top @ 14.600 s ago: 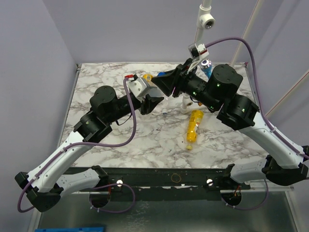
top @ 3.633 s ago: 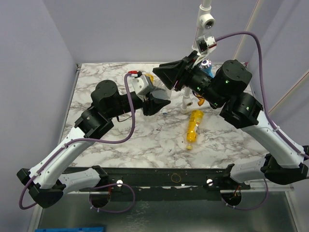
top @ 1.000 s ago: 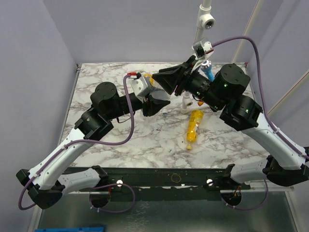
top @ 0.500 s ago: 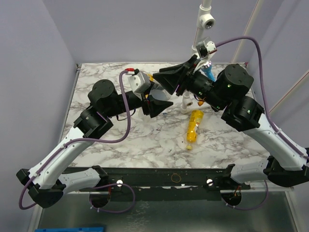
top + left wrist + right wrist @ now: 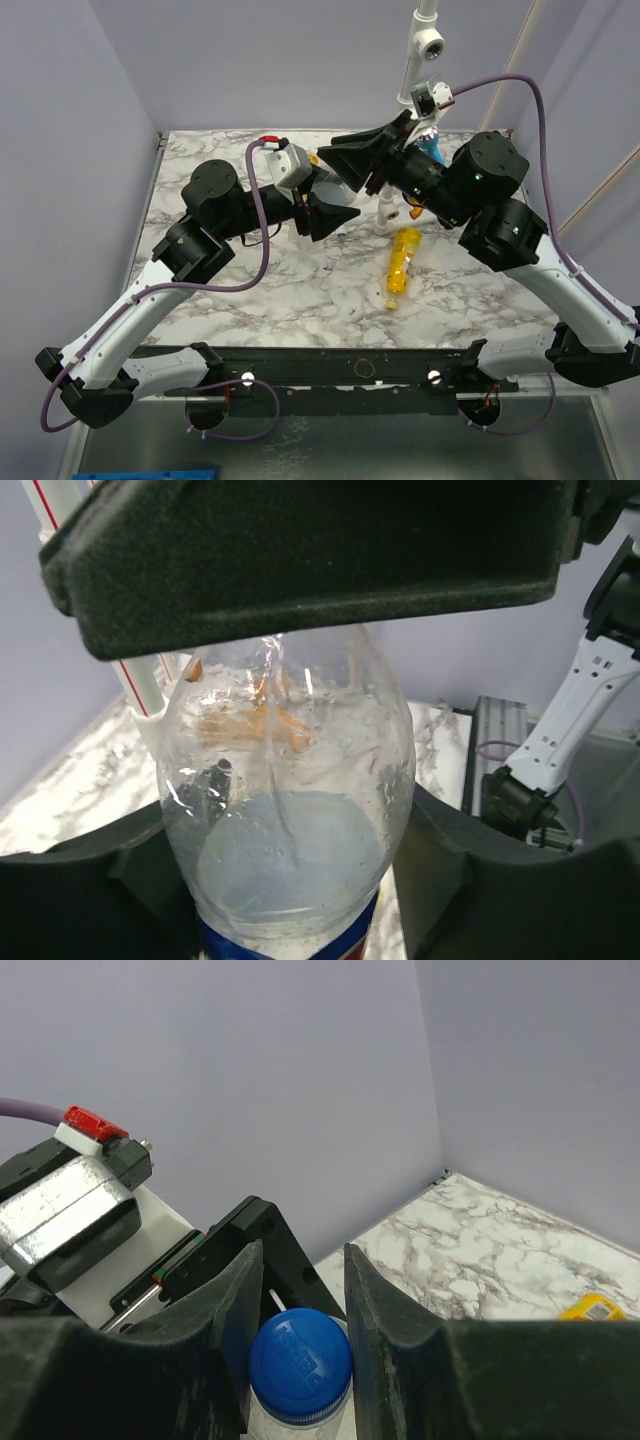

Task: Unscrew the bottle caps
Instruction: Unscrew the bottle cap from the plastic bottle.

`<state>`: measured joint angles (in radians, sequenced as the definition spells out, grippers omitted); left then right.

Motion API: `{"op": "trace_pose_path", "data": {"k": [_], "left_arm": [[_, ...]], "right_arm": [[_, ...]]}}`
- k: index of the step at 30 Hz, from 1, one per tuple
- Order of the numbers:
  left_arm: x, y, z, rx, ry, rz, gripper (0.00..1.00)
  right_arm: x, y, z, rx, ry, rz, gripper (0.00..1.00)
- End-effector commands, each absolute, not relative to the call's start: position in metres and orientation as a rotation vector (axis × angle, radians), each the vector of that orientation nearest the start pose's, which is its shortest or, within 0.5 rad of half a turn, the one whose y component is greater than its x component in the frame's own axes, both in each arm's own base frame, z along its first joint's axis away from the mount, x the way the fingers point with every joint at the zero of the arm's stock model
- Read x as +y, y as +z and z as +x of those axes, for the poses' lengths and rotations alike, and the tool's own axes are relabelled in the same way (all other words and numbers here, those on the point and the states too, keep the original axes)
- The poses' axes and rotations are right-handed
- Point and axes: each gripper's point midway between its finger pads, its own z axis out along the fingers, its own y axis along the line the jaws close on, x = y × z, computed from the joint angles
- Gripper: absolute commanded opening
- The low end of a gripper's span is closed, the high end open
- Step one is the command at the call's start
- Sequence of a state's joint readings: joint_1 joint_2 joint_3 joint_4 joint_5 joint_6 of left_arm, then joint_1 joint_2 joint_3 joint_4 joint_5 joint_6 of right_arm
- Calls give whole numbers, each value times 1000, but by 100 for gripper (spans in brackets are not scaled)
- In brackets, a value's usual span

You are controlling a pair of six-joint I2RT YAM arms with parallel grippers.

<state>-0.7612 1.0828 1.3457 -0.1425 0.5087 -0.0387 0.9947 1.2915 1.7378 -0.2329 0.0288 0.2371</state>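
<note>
well, the two arms meet over the marble table (image 5: 220,290), a little toward 12 o'clock from its middle. the right gripper (image 5: 350,162) reaches in from 4 o'clock and the left gripper (image 5: 330,212) from 9 o'clock, with the right one sitting above the left.

in the right wrist view the right gripper's two dark fingers (image 5: 238,1305) are clamped on the blue cap (image 5: 300,1362), one at 9 o'clock of it and one at 3 o'clock. the ribbed cap sits on the neck of the clear bottle (image 5: 285,780).

in the left wrist view that bottle stands upright and fills the middle. its blue label (image 5: 290,945) shows at 6 o'clock, and the underside of the right gripper hangs across the top at 12 o'clock. the left gripper's fingers (image 5: 480,880) flank the bottle's body low at 8 and 4 o'clock, right against it, but i cannot tell whether they press on it or sit loose.

a yellow bottle (image 5: 402,262) lies on its side at about 3 o'clock from the table's middle. a white pipe fitting stands just past it, partly hidden by the right arm.
</note>
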Motion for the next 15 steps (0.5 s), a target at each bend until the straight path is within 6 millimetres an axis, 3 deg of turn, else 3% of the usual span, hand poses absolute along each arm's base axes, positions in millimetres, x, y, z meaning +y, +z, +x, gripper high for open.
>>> {"op": "trace_pose_path", "data": {"k": [1, 7, 10, 12, 15], "left_arm": [[-299, 492, 176, 1115, -1049, 933, 67], [-298, 494, 172, 1102, -1061, 935, 73], [-298, 493, 169, 1087, -1067, 958, 68], [-298, 493, 167, 1077, -1067, 974, 49], [-296, 492, 167, 1068, -1060, 983, 7]], "right_arm": [[342, 530, 212, 1360, 1007, -538, 1], [344, 528, 212, 1365, 1006, -548, 1], [345, 527, 212, 1365, 1007, -548, 1], [345, 525, 213, 1369, 1002, -550, 1], [344, 524, 215, 1376, 989, -542, 1]]}}
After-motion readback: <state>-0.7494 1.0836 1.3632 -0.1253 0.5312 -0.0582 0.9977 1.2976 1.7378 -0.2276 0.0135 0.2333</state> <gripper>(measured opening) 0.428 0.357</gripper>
